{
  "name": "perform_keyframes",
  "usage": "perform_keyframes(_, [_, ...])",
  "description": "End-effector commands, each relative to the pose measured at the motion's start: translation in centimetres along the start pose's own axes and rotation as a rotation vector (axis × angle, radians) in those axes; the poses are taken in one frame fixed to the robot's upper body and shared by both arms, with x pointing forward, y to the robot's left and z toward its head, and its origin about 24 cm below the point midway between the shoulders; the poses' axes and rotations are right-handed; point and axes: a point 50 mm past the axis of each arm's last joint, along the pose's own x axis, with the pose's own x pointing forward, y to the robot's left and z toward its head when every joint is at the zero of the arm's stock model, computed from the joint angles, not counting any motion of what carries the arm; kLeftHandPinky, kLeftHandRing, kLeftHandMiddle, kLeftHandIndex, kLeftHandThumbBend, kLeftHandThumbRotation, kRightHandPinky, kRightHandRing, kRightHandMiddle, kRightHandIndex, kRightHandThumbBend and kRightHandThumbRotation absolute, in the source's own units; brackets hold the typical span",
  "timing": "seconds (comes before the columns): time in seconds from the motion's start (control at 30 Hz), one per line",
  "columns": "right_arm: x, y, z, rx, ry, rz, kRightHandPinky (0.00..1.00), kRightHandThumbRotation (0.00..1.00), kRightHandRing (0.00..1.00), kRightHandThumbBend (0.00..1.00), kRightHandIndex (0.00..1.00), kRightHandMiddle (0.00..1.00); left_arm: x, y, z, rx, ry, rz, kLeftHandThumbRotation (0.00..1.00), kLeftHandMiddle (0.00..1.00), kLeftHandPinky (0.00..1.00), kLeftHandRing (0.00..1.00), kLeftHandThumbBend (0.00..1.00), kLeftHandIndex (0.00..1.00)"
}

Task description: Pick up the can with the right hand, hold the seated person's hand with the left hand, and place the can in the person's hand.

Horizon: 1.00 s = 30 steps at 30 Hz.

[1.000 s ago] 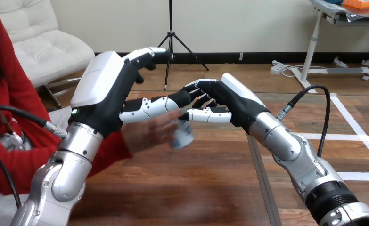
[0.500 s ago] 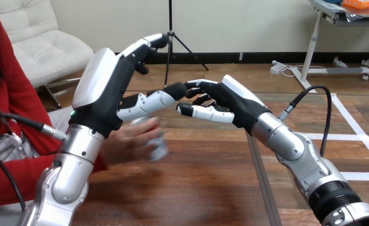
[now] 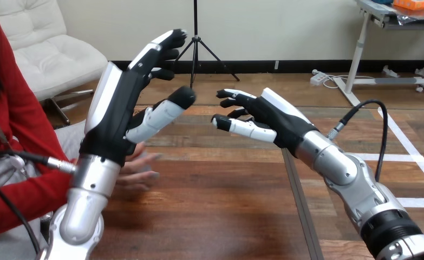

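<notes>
My left hand (image 3: 120, 111) is raised above the table's left part, palm turned right, open with its fingers straight and pointing up. The person's hand (image 3: 143, 169) lies low over the table just behind my left wrist, fingers pointing right, partly hidden by my forearm. I cannot tell what it holds. It is apart from both my hands. My right hand (image 3: 274, 116) hovers at mid-table, open with relaxed fingers pointing left and nothing between them.
The wooden table (image 3: 215, 206) stretches below both hands, with a dark seam (image 3: 299, 200) running front to back under my right forearm. The person sits at the left edge, a red sleeve (image 3: 20, 189) beside my left arm.
The person's hand, with the can in it, has drawn back left and down behind my left arm. My left hand has risen and straightened. My right hand has moved slightly right, empty.
</notes>
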Motion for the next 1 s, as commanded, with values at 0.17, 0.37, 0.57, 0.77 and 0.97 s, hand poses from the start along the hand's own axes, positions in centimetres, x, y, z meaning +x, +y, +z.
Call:
perform_keyframes(0.17, [-1.0, -1.3, -0.3, 0.023, -0.035, -0.055, 0.72, 0.96, 0.83, 1.00, 0.92, 0.89, -0.9, 0.6, -0.6, -0.103, 0.005, 0.051, 1.00, 0.87, 0.79, 0.86, 1.00, 0.88])
perform_keyframes(0.37, [-1.8, -1.1, -0.8, 0.065, -0.051, -0.078, 0.73, 0.98, 0.84, 1.00, 0.91, 0.88, -1.7, 0.6, -0.8, -0.138, 0.029, 0.061, 1.00, 0.87, 0.82, 0.87, 1.00, 0.87])
perform_keyframes(0.57, [-2.8, -0.9, -1.2, 0.104, -0.091, -0.107, 0.75, 1.00, 0.84, 1.00, 0.89, 0.87, -2.4, 0.6, -1.0, -0.168, 0.033, 0.058, 1.00, 0.86, 0.80, 0.86, 0.99, 0.85])
perform_keyframes(0.77, [-3.9, -0.5, -1.5, 0.204, -0.141, -0.150, 0.76, 1.00, 0.86, 1.00, 0.89, 0.87, -3.2, 0.5, -1.4, -0.205, 0.071, 0.045, 1.00, 0.84, 0.77, 0.85, 0.95, 0.83])
perform_keyframes(0.97, [-5.2, 0.3, -1.7, 0.381, -0.207, -0.210, 0.79, 1.00, 0.89, 1.00, 0.89, 0.88, -4.2, 0.3, -1.9, -0.212, 0.101, 0.048, 1.00, 0.82, 0.75, 0.83, 0.90, 0.81])
